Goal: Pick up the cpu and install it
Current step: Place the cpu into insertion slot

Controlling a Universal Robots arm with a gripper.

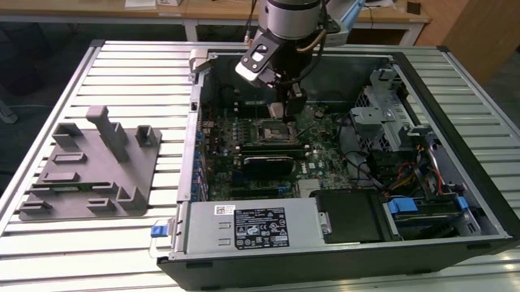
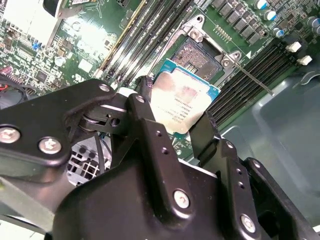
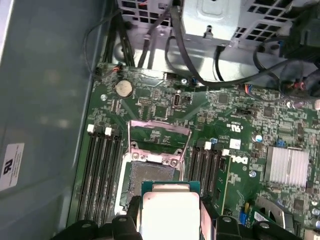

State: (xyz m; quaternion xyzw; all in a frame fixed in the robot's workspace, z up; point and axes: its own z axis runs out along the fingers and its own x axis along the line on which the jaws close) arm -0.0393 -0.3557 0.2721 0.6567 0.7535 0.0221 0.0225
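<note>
Right, I have the end effector (image 2: 175, 114) clamped on the cpu (image 2: 184, 97), with 2 black fingers (image 2: 145, 107) pinching opposite edges. In the second wrist view the cpu hangs close over the bare socket (image 2: 200, 54) and is not seated in it. The first wrist view adds the memory slots (image 3: 100, 170) flanking the socket and a coin cell (image 3: 123, 88) on the motherboard (image 3: 235, 115). From the exterior view I get the wider scene: the arm reaching down into the open case (image 1: 455, 79), and a grey tray (image 1: 89, 176) well apart on the tabletop (image 1: 122, 67), at the exterior view's left.
</note>
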